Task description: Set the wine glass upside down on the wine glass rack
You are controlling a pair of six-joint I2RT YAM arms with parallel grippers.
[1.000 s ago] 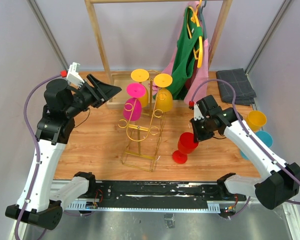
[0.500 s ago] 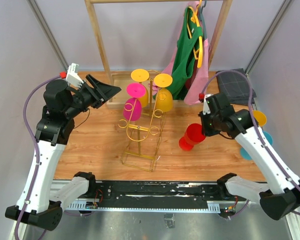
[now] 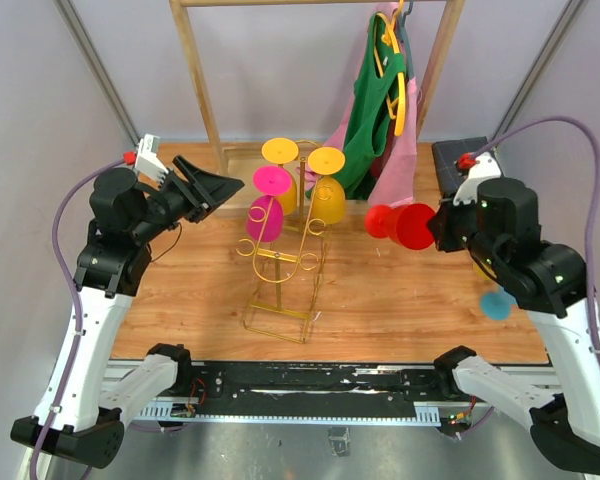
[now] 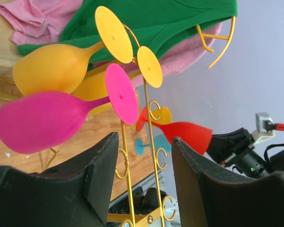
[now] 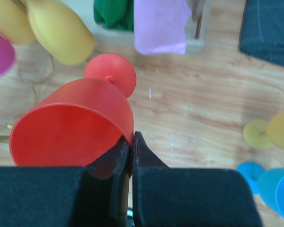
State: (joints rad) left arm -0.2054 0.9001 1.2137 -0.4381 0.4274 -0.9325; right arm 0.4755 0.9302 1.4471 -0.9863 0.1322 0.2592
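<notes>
While my right tool point(image 5: 131, 143) clamps the red plastic wine glass point(image 5: 71, 118) by its rim, my left tool point(image 4: 144, 142) gapes empty, seemingly short of the gold wire rack point(image 3: 285, 262).

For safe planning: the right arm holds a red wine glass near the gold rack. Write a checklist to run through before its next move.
1. Grip: right fingers shut on the red wine glass rim: ok.
2. Glass off the table: ok.
3. Glass upside down: not ok; it is tilted mouth-up, foot toward the wine glass rack.
4. Free loop: lower curls look empty; pink glass and yellow glasses hang higher: ok.
5. Left fingers open, empty, left of the rack: ok.
</notes>
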